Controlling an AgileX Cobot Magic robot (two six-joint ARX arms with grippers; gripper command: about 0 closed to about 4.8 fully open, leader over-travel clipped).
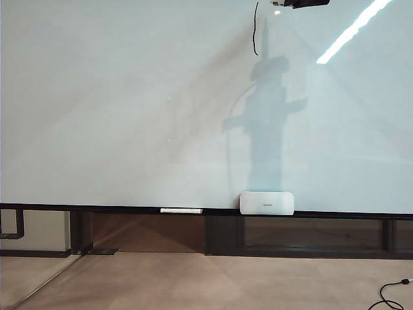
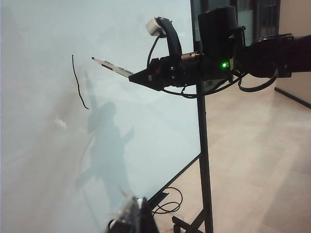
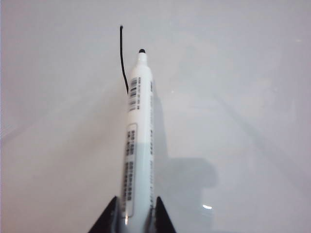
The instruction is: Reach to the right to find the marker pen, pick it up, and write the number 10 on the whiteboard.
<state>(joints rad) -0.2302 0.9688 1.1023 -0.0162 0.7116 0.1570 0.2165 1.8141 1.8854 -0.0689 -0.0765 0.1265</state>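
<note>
Right claw (image 3: 136, 213) clenched on the marker pen (image 3: 138, 141): in the right wrist view the two dark fingers (image 3: 108, 221) flank the rear end of the white barrel, which projects straight out ahead of the claw, printed label uppermost and black tip foremost. The tip sits just beside the single black stroke (image 3: 123, 60) drawn on the whiteboard (image 3: 233, 87); whether tip and board touch cannot be told from this view. In the left wrist view the same right claw (image 2: 141, 76) is seen from the side, its arm reaching in level from the far side of the board; the marker pen (image 2: 112, 67) sticks out from the claw toward the whiteboard (image 2: 43, 160), and here its tip stands a little apart from the stroke (image 2: 77, 83), which runs downward with a slight curve. The arm's shadow falls on the board below. Of the left claw (image 2: 133, 216) only a blurred part shows at the picture's edge, near the board's lower portion; it is clenched on nothing. In the exterior view the stroke (image 1: 255, 29) lies high on the whiteboard (image 1: 129, 110), with a dark piece of the right arm (image 1: 300, 3) at the upper edge. On the board's dark bottom rail (image 1: 97, 208) rest a white rounded box (image 1: 266, 203) and a thin white bar (image 1: 181, 210).
</note>
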